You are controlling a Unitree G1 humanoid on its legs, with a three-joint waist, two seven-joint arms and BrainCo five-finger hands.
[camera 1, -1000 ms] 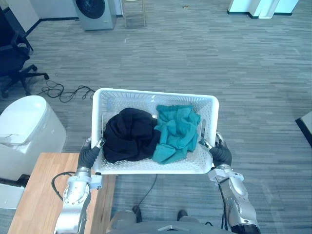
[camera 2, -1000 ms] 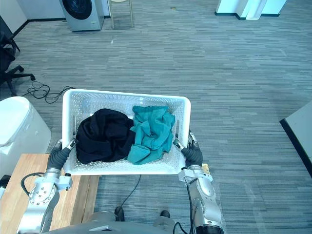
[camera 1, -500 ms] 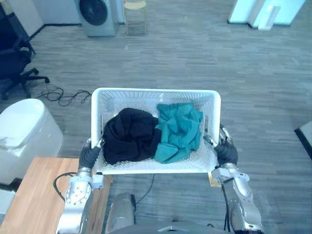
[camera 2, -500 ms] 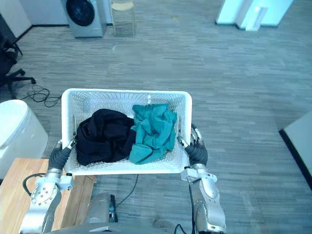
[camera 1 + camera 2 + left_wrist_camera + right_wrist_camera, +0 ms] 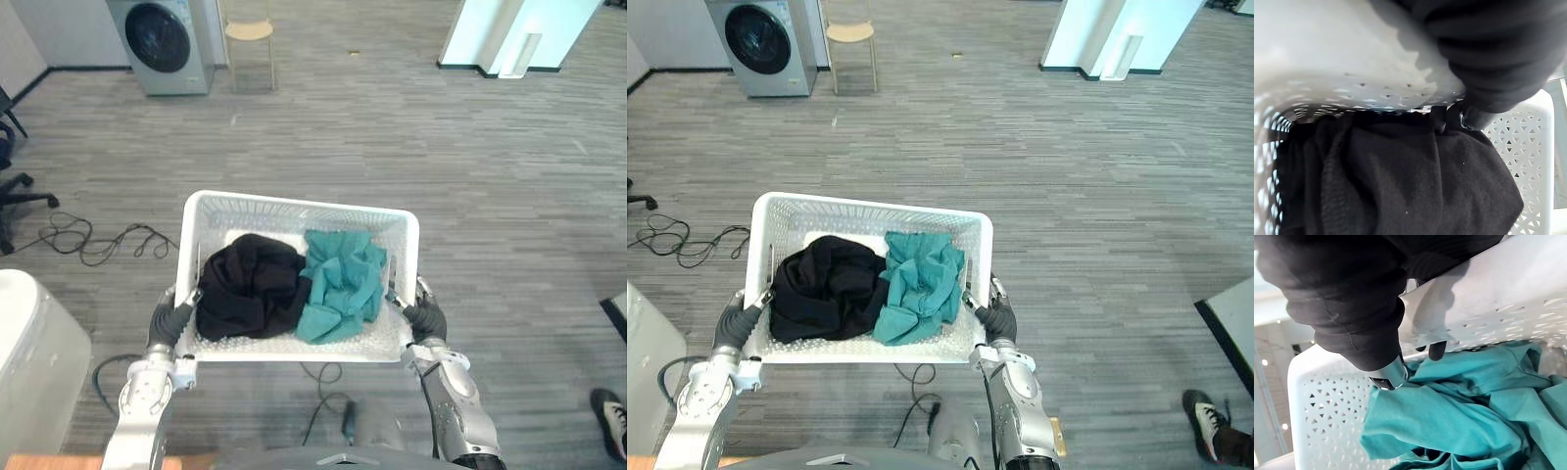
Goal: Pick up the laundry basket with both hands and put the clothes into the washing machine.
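Left eye view: the laundry basket (image 5: 294, 204) hangs clear of the floor in front of the robot, gripped at its two short ends by the left hand (image 5: 172, 318) and the right hand (image 5: 425, 319), with both arms bent in close below it. A black garment (image 5: 250, 289) and a teal garment (image 5: 341, 284) lie side by side inside. The washing machine (image 5: 157, 39) stands well apart by the far wall, with a stool (image 5: 248, 34) just beside it. I'd judge the lift done and the carry in hand. The next move calls for walking to the machine with the basket level.

Right eye view: the same hold shows, and a person's shoe (image 5: 1200, 416) sits at the edge.

Left wrist view: the fingers curl over the rim, one dark tip dipping towards the black garment.

Right wrist view: the fingers hook over the rim likewise, just above the teal garment.
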